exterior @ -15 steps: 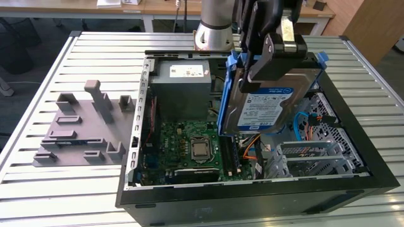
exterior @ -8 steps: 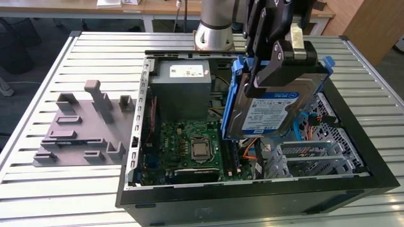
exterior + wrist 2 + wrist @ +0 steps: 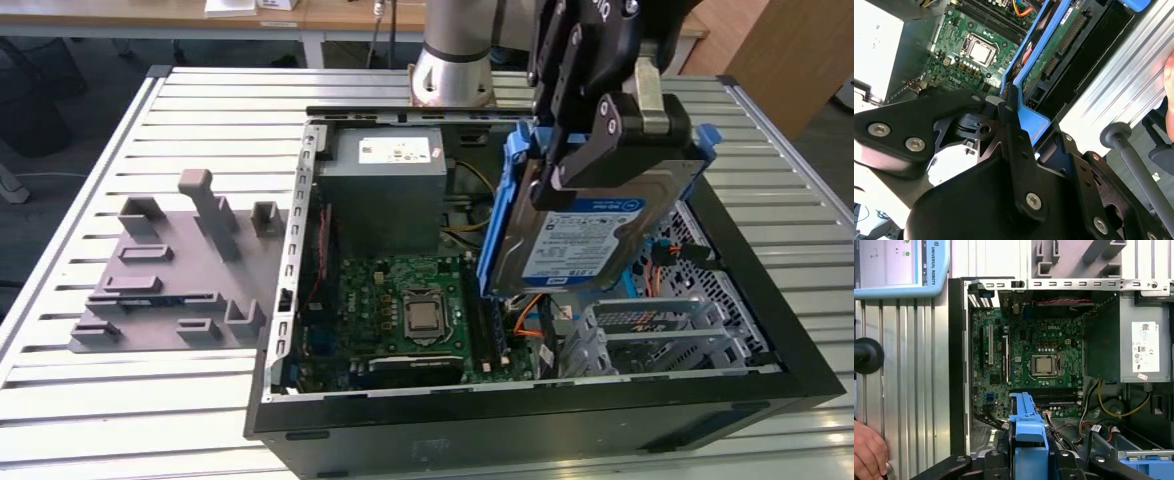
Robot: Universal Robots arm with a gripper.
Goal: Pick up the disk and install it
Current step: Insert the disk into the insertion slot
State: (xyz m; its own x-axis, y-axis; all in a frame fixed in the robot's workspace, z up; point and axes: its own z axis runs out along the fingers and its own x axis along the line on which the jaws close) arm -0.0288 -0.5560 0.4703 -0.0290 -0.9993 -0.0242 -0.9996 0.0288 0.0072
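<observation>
The disk (image 3: pixel 587 235) is gripped at its upper edge by the part-open jaws and is held tilted above the open computer case (image 3: pixel 534 425), towards the exterior view's right. The case is carried by a ribbed metal table (image 3: pixel 80 400). A grey stand (image 3: pixel 174 270) is set at the exterior view's left. A wooden table (image 3: pixel 347 15) is seen behind.

slatted aluminium table (image 3: pixel 80 400) | wooden desk (image 3: pixel 347 14) behind | dark floor (image 3: pixel 127 55) at the exterior view's left | brown wooden panel (image 3: pixel 787 50) at its right
</observation>
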